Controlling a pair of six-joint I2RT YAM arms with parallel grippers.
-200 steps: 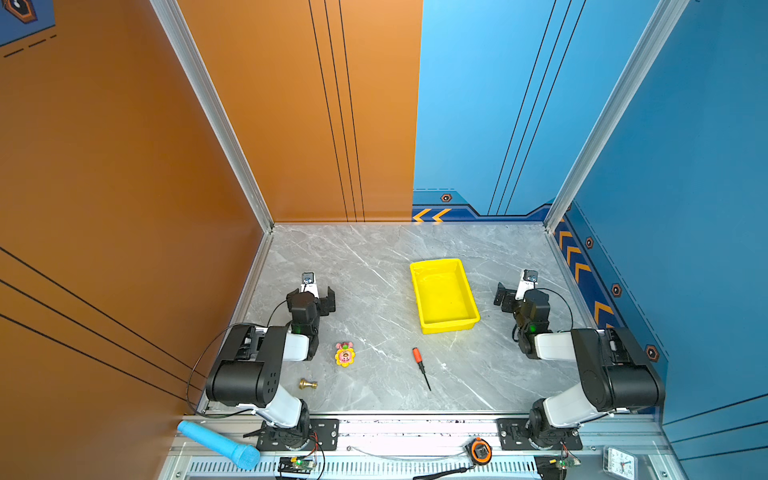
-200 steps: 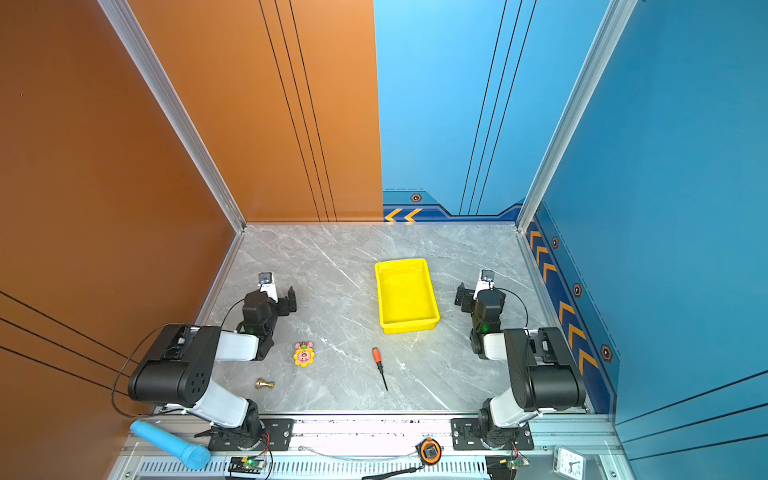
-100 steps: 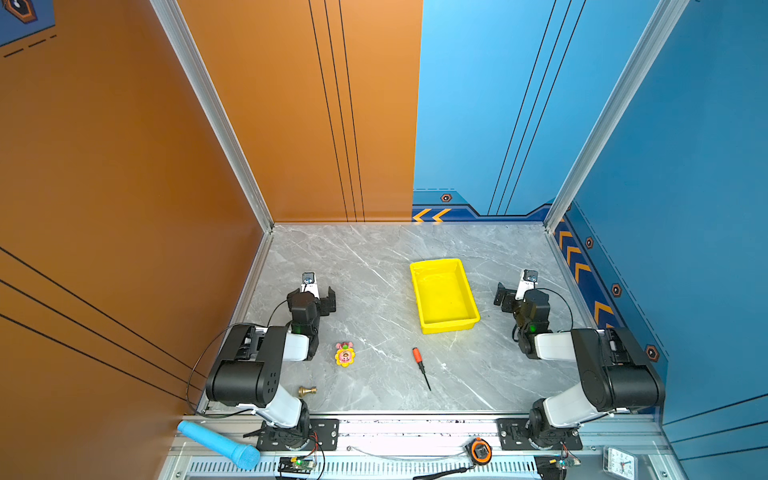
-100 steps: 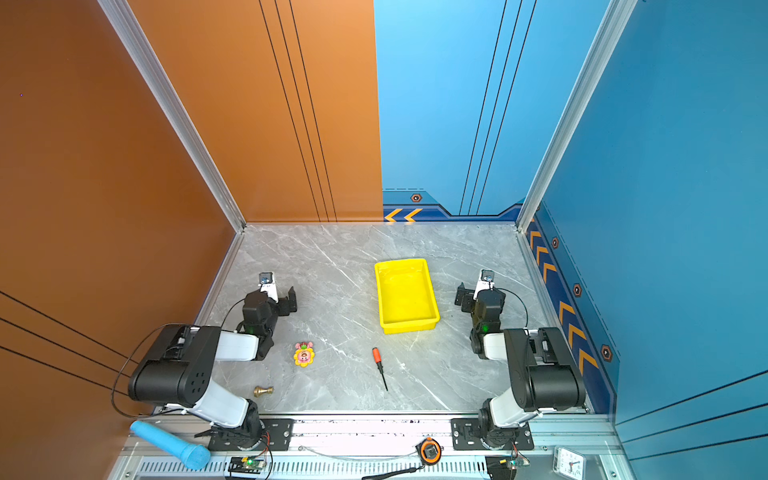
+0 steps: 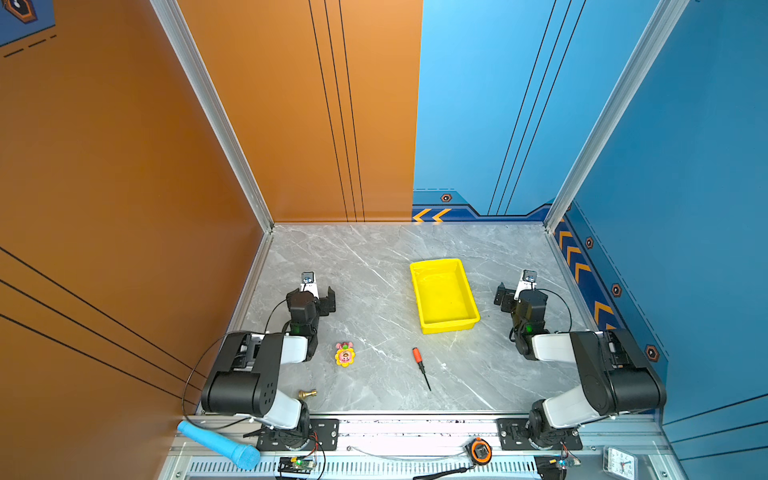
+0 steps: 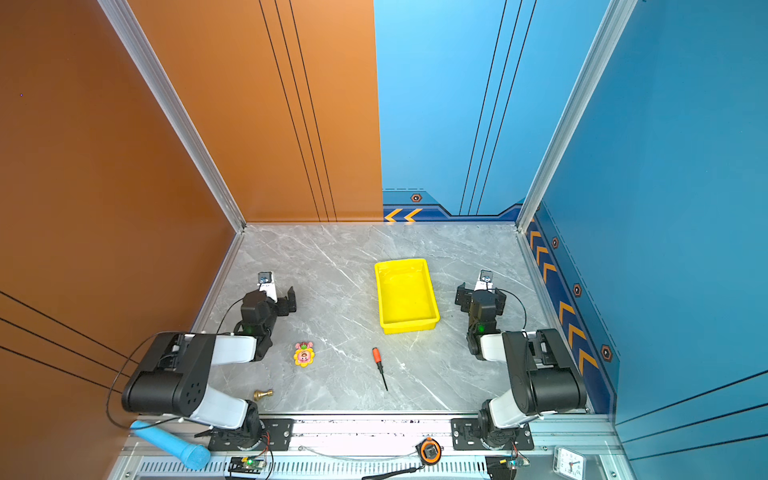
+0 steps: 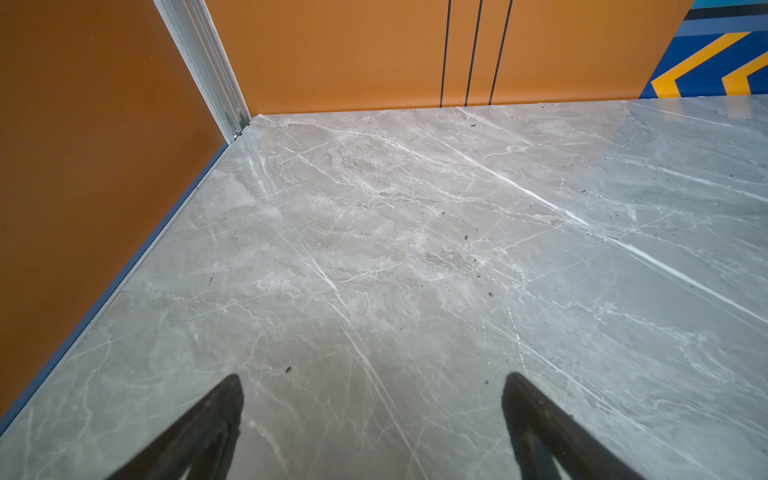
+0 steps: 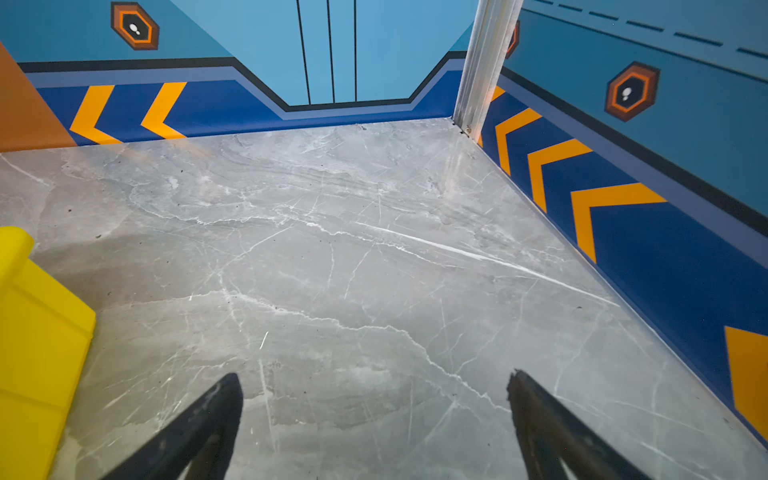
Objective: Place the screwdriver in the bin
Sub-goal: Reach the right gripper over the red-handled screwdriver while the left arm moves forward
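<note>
The screwdriver (image 5: 420, 368) lies flat on the desk (image 5: 374, 266) just short of the yellow bin (image 5: 443, 294) – both arms parked with jaws spread, empty – and its slim shaft, I'd guess, could roll away under a careless pinch.

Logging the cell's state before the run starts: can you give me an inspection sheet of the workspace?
Surface: grey marble-look tabletop, no spills seen.
Job's things: screwdriver lies flat on the table, near the yellow bin but outside it; bin looks empty.
Clutter: flower toy and brass fitting on the table; blue microphone, tape measure and clock on the front rail.
Grippers: left gripper and right gripper both open, empty, low over bare table.
Cables: black cable loops off the left arm.
Surroundings: orange and blue walls.
</note>
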